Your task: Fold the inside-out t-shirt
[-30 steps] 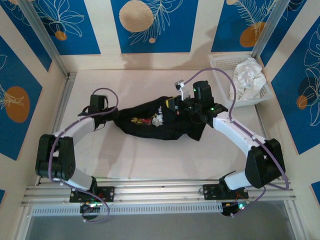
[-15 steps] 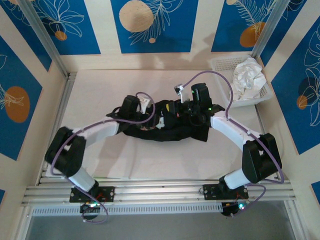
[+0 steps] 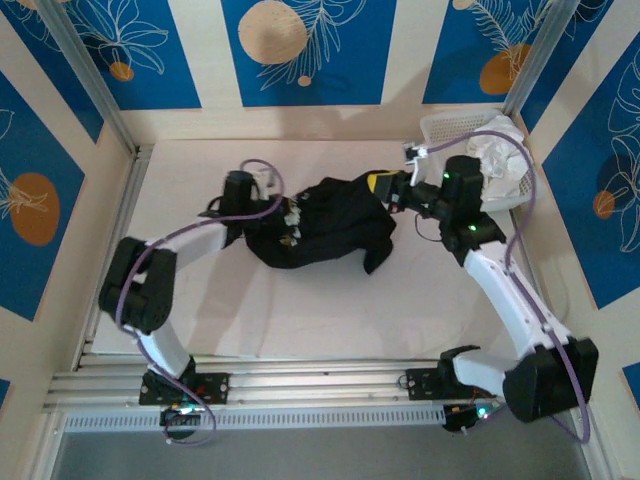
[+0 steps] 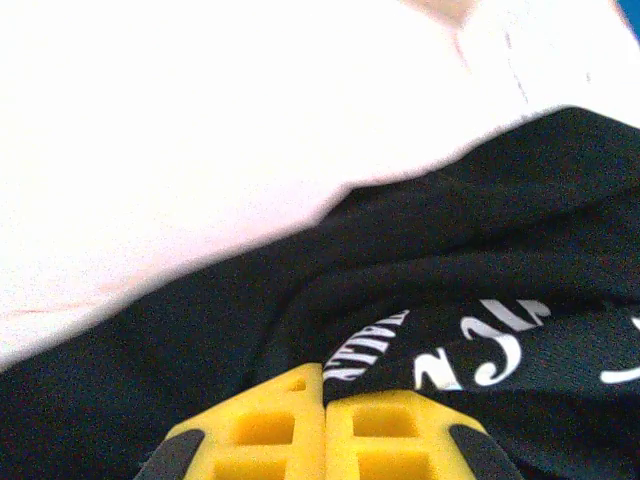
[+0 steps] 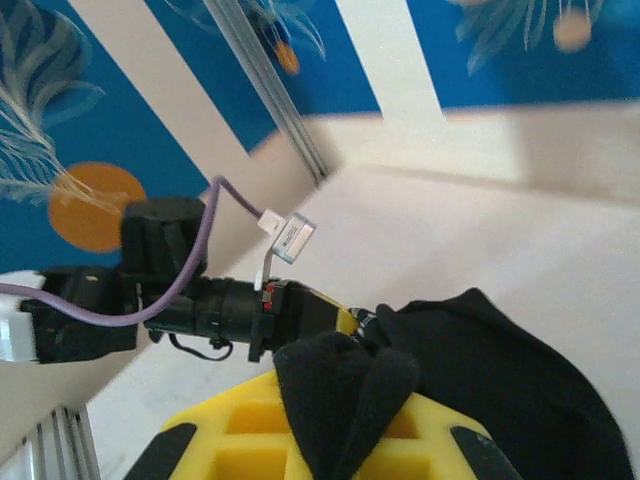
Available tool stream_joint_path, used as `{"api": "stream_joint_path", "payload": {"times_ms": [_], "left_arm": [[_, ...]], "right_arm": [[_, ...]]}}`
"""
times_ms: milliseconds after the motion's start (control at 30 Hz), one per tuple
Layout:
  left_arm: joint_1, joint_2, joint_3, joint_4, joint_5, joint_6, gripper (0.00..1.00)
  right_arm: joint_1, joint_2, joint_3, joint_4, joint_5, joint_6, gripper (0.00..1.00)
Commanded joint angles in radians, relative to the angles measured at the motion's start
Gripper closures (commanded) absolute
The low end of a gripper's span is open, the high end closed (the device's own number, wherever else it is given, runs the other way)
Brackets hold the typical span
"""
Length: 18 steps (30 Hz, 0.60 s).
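The left gripper [image 3: 288, 215] [image 4: 325, 385] is clenched, its yellow fingers pressed together. A fold of the black t-shirt [image 3: 325, 230] [image 4: 450, 230] with white lettering is caught at their tips, at the shirt's left end. The right gripper [image 3: 385, 186] [image 5: 330, 400] is likewise clamped on the garment, a bunch of black cloth [image 5: 500, 380] standing up between its yellow fingers at the shirt's far right corner.

Between the two grippers the t-shirt hangs crumpled from the raised right one, over the middle of the white table [image 3: 300, 310]. One loose end trails toward the near side on the right.

From the right wrist, the left arm [image 5: 200, 300] shows just past the cloth, its purple cable [image 5: 190, 270] looping across it.

Close behind the right arm's wrist, at the far right corner, sits a white basket [image 3: 440, 125] holding a crumpled white garment [image 3: 500, 160]. The right arm's cable arcs over that basket.
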Motion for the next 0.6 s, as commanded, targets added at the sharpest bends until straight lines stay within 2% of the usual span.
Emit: {"api": "stream_joint_path", "payload": {"times_ms": [0,167,400,467,567], "left_arm": [[0.056,-0.07,-0.07,0.019,-0.069,-0.073,1.0],[0.06,-0.047,-0.106,-0.095,-0.217,-0.01,1.0],[0.042,-0.075,-0.169,-0.127,-0.266,0.05,0.65],[0.013,-0.117,-0.194,-0.126,-0.267,0.074,0.55],[-0.051,-0.183,-0.203,-0.163,-0.293,0.116,0.46]], "right_arm": [[-0.002,-0.072,-0.036,0.098,-0.035,0.033,1.0],[-0.007,-0.041,-0.185,0.103,-0.017,0.03,1.0],[-0.005,0.029,-0.287,0.119,-0.029,0.031,1.0],[-0.003,0.034,-0.312,0.118,-0.03,0.03,1.0],[0.002,0.029,-0.338,0.114,-0.026,0.032,1.0]]}}
